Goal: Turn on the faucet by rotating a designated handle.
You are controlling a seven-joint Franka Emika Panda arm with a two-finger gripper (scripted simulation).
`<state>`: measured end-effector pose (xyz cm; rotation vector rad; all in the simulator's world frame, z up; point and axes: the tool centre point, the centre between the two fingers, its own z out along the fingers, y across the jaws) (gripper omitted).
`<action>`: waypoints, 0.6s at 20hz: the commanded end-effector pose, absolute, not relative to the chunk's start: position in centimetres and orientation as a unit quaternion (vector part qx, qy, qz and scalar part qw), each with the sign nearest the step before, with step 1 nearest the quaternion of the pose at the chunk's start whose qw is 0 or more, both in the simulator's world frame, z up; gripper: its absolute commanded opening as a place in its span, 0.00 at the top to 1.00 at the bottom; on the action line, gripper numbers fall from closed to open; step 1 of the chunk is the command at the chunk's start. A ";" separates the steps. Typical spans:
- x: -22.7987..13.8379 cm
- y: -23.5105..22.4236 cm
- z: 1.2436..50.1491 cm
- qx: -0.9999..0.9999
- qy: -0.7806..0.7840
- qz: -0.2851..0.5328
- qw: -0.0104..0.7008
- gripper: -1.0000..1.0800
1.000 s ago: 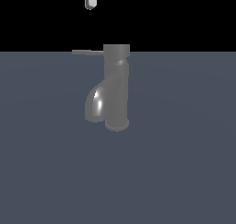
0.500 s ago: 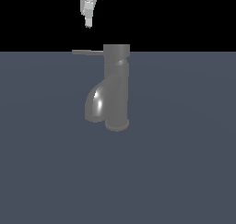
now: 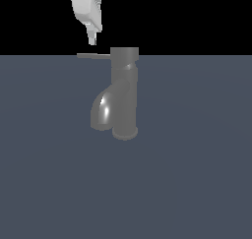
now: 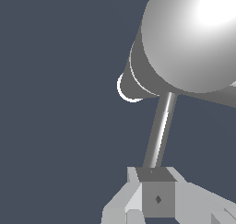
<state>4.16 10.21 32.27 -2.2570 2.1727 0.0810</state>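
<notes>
Near the middle of the flat dark blue-grey surface (image 3: 197, 184) stands the grey glossy metal faucet (image 3: 124, 93), an upright cylinder on a flared round base, with a short thick spout curving down toward the exterior view's left. From its cylindrical top cap the thin, flat, straight grey metal lever handle (image 3: 93, 55) sticks out level toward the exterior view's left, well above the spout. The white robot end effector (image 3: 92, 38) hangs from the upper edge of the exterior view, pointing down, its tip just above the outer part of the handle; a narrow gap seems to show between them, though contact cannot be ruled out from this angle. In the wrist view the handle (image 4: 160, 132) runs from the faucet's bright rounded cap (image 4: 193, 38) straight toward the end effector (image 4: 153, 177), and its far end is hidden beneath the grey block of a fingertip (image 4: 158, 197). The fingers look drawn close together, but whether they are fully closed I cannot tell, and nothing is clearly gripped.
</notes>
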 end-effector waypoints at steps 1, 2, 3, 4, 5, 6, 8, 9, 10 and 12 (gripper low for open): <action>5.1 10.7 31.4 -0.699 0.715 0.020 0.003 1.00; 5.4 10.9 31.0 -0.692 0.722 0.018 0.002 1.00; 5.7 11.0 30.7 -0.685 0.729 0.016 0.002 1.00; 5.9 11.2 30.4 -0.678 0.735 0.014 0.001 1.00; 6.2 11.4 30.2 -0.672 0.740 0.012 0.001 1.00; 6.4 11.5 29.9 -0.666 0.746 0.011 0.001 1.00; 6.8 11.7 29.5 -0.656 0.755 0.008 0.001 1.00; 7.0 11.8 29.3 -0.652 0.759 0.006 0.000 1.00; 7.1 11.9 29.1 -0.648 0.762 0.005 0.000 1.00; 7.4 12.1 28.8 -0.641 0.767 0.003 0.000 1.00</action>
